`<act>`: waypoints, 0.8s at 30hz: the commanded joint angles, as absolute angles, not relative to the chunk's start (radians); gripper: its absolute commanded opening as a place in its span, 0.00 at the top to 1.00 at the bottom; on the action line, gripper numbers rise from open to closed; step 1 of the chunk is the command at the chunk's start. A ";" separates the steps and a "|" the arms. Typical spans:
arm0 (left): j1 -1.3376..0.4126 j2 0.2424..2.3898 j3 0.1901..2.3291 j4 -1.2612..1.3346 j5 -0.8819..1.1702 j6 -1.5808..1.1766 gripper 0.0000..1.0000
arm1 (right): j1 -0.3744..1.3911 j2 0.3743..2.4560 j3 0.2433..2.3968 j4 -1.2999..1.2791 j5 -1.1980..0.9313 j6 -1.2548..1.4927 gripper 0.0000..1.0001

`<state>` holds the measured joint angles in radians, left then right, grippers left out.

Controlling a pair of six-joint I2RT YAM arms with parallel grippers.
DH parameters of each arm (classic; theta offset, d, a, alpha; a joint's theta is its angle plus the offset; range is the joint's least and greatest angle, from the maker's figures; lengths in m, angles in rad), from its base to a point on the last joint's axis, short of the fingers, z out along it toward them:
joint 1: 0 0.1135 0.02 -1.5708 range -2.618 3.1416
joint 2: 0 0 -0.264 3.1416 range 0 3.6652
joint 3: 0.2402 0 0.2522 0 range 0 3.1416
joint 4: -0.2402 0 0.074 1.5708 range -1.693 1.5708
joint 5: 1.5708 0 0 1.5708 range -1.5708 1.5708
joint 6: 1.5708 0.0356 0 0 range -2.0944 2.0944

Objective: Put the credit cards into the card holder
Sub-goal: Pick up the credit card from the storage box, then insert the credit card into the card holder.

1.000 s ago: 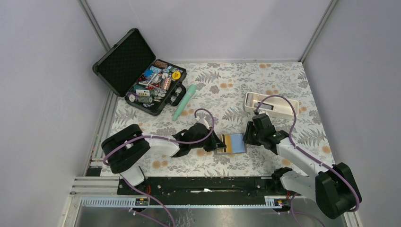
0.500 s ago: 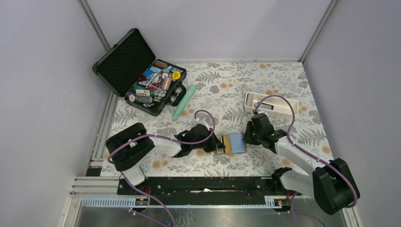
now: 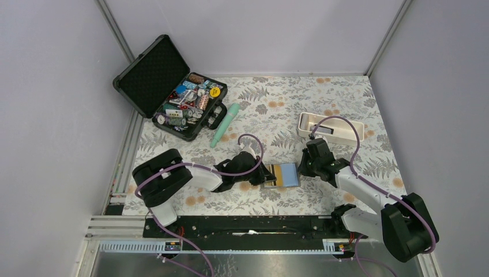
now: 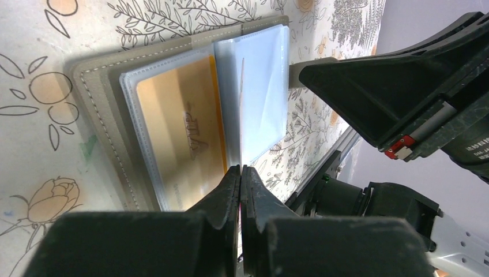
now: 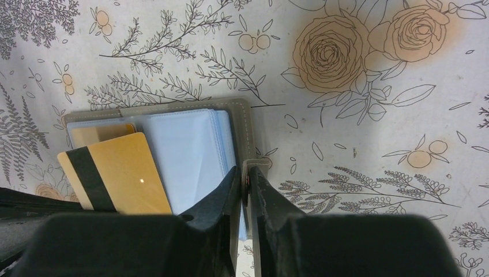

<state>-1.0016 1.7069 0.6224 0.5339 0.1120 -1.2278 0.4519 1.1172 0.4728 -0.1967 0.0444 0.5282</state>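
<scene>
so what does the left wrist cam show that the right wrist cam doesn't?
Left wrist only: VIP lettering on the gold card already sleeved, and the left pincer shut on the held card, seen edge-on. Right wrist only: the held card's gold face and black stripe. Both: the open card holder, its clear sleeves, and the right pincer gripping its edge.

your left arm (image 3: 199, 176) and right arm (image 3: 363, 193) share one build: white shells along the links, bulky black housings at the joints. a thin purple cable (image 3: 248, 135) loops off each wrist. up close, your left fingers (image 4: 222, 199) are matte black wedges with a grainy surface, and your right fingers (image 5: 222, 202) look the same. the right wrist body carries a small red tab (image 4: 398, 151) and white lettering (image 4: 474, 151).
</scene>
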 commanded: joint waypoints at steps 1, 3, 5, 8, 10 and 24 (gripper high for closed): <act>-1.006 1.738 0.650 0.616 0.112 -1.222 1.00 | 0.454 1.119 0.467 -0.190 0.056 0.541 0.86; -1.006 1.745 0.648 0.622 0.112 -1.227 1.00 | 0.454 1.116 0.467 -0.191 0.055 0.542 0.87; -1.006 1.746 0.644 0.621 0.106 -1.228 1.00 | 0.454 1.111 0.468 -0.190 0.055 0.543 0.88; -1.006 1.739 0.636 0.610 0.092 -1.231 1.00 | 0.454 1.108 0.468 -0.191 0.056 0.544 0.88; -1.007 1.739 0.632 0.609 0.088 -1.233 1.00 | 0.453 1.108 0.467 -0.192 0.055 0.544 0.89; -1.007 1.711 0.610 0.589 0.075 -1.240 1.00 | 0.454 1.109 0.473 -0.200 0.061 0.546 0.94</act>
